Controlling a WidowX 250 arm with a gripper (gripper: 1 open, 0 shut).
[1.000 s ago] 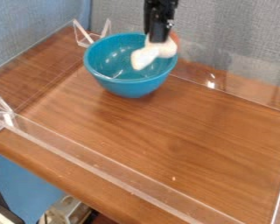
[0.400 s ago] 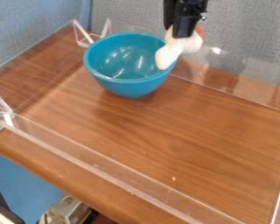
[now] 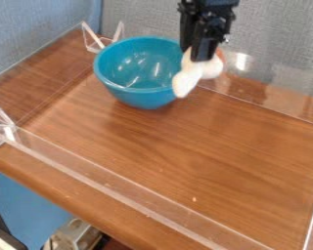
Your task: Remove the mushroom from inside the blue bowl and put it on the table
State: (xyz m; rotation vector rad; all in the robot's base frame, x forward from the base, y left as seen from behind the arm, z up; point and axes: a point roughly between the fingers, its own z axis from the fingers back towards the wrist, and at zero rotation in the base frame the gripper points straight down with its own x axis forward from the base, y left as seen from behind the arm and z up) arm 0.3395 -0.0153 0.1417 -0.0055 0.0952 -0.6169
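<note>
Over on the left, just bare table [image 3: 146, 166] is seen, brown wood grain with the low clear acrylic walls [image 3: 28, 146] round the edge, nothing sitting on it. A bit further along sits the blue bowl [image 3: 144, 72], and it looks empty inside. At its right rim the mushroom [image 3: 194, 76] is found, clamped in the gripper [image 3: 201, 57], whose fingers are drawn in narrow around it. It's dangling in the air right beside the bowl's outer edge, clear of the wood as far as can be told.

So the lift-out part seems done, and the carry-and-place step is what's in hand. What's probably needed next: the mushroom lowered onto open tabletop to the right of the bowl, then the fingers spread so it's let go.
</note>
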